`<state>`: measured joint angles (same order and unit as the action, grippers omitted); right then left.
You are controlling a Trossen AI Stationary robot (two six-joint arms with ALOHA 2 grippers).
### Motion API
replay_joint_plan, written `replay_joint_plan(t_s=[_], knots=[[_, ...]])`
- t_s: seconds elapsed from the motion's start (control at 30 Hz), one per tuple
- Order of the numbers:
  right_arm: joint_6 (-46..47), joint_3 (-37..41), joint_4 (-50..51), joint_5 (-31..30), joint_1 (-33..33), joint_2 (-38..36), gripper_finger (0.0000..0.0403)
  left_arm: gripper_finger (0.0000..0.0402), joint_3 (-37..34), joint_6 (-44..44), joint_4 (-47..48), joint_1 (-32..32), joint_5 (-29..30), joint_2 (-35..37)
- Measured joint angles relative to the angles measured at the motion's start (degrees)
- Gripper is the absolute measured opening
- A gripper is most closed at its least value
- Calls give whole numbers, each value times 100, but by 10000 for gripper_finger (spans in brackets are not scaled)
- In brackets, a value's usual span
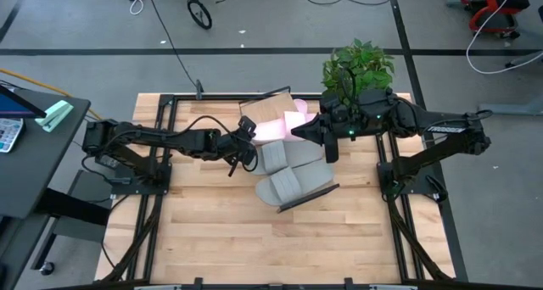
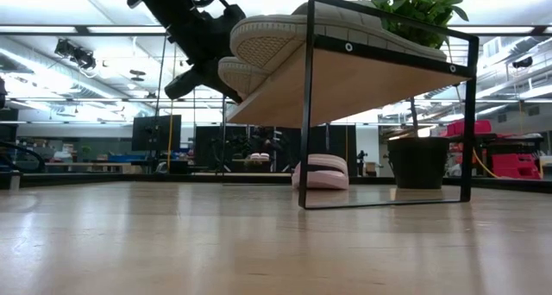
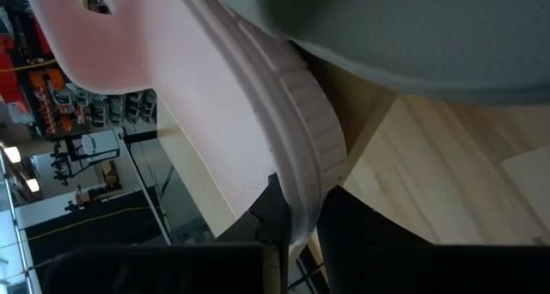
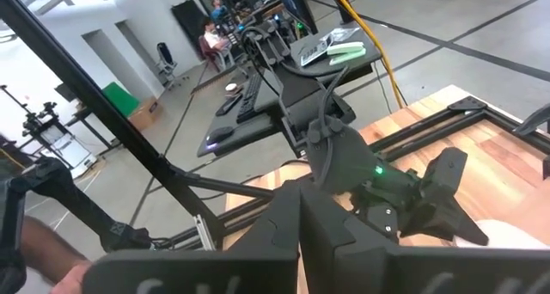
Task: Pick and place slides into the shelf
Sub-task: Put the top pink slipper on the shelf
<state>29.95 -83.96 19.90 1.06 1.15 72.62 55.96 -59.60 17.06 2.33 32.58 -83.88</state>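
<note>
The shelf (image 1: 259,110) is a light-wood board on a thin black frame (image 2: 388,114) that stands on the table. Two grey slides (image 1: 287,181) lie on the board's near end. Beside them, over the board's middle, is a pale pink slide (image 1: 270,129) with my left gripper (image 1: 248,147) shut on it. A second pink slide (image 2: 321,172) lies on the tabletop beyond the frame. My right gripper (image 1: 299,131) hangs shut above the shelf, coming from the right and holding nothing. My left gripper pinches the pink slide's ribbed sole rim (image 3: 301,186) between its two fingers. The fingers come from the table's left, slanting down. The slide is about level, insole up, close against a grey slide (image 3: 412,27) over the board (image 3: 447,174). Whether it rests on the board I cannot tell.
A potted plant (image 1: 356,65) stands at the table's far right corner, behind my right arm. The near half of the plank tabletop (image 1: 254,239) is bare wood. A desk with a keyboard (image 1: 8,133) stands left of the table.
</note>
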Motion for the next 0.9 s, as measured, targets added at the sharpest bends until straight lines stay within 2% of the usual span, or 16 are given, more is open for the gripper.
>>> replay_joint_plan(t_s=[0.13,0.4,0.57,0.9], knots=[[-4,0,-19,20,15,0,6,47,0,41,-8,0,47,0],[-12,0,-22,18,17,0,8,102,-4,157,28,-4,334,-2],[-13,0,-22,55,17,0,8,121,-11,169,38,-4,534,-2],[-17,0,-20,57,17,0,9,115,-15,175,92,-35,671,62]])
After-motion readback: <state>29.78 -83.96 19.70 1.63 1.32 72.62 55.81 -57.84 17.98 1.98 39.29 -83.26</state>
